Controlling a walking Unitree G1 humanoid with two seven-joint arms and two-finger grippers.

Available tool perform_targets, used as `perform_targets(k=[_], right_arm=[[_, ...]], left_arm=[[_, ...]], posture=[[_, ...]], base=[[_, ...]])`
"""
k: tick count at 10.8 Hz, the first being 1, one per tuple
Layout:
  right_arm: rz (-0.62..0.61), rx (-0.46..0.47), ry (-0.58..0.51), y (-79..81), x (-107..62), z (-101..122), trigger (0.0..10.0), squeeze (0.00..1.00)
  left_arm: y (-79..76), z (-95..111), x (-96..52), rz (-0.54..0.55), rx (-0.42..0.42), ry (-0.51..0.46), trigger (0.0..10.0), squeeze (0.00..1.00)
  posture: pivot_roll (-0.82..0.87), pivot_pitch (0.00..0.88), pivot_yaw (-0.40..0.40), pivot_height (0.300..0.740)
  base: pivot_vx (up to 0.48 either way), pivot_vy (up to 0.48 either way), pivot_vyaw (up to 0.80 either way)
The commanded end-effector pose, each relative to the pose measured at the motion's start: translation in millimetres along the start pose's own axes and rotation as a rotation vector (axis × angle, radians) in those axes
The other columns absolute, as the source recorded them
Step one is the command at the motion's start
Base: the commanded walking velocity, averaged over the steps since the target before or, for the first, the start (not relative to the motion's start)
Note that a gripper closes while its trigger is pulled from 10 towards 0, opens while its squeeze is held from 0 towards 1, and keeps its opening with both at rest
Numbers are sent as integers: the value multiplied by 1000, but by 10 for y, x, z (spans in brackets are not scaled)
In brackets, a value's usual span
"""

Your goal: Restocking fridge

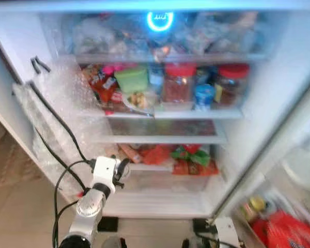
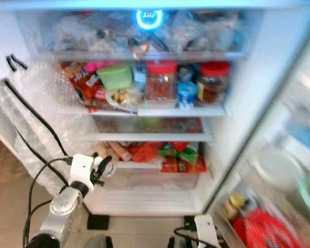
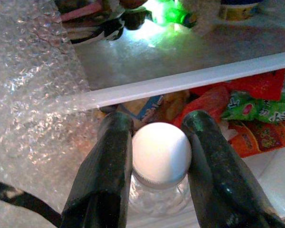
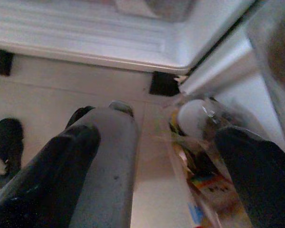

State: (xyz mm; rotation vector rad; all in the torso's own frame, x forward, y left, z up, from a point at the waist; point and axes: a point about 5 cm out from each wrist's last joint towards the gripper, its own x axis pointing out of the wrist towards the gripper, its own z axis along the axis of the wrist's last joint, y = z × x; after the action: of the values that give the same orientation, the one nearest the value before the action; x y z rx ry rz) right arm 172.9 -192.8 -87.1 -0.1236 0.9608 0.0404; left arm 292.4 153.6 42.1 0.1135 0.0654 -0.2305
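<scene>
My left gripper [image 3: 157, 127] is shut on a clear bottle with a white cap [image 3: 161, 154], one black finger on each side of the neck. In the left eye view the left gripper [image 1: 122, 170] is held up at the fridge's lower left, level with the shelf of red and green snack packets [image 1: 192, 157]. A white shelf edge [image 3: 190, 80] runs just beyond the cap. My right gripper [image 4: 156, 135] hangs low and open over the tiled floor [image 4: 61, 90] by the fridge's base.
The open fridge [image 1: 268, 103] has full shelves: red-lidded jars [image 1: 179, 82], a green tub [image 1: 132, 79], a blue-lidded cup [image 1: 203, 96]. Bubble wrap [image 1: 67, 108] and black cables [image 1: 57, 121] hang at its left. The door bin [image 1: 279, 227] at the right holds a red bag.
</scene>
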Motion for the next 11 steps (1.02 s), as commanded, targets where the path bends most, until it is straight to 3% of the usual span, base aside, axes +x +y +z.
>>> perform_targets(k=[1,11], right_arm=[[7,-1,54,38,-22,-139,10000,0],[11,-5,51,62,-32,-176,10000,0]], left_arm=[[2,108,57,2,13,-51,10000,0],[23,247,136,23,20,-105,10000,0]], posture=[[-38,25,7,641],[-39,29,9,641]], base=[[0,0,0],[0,0,0]])
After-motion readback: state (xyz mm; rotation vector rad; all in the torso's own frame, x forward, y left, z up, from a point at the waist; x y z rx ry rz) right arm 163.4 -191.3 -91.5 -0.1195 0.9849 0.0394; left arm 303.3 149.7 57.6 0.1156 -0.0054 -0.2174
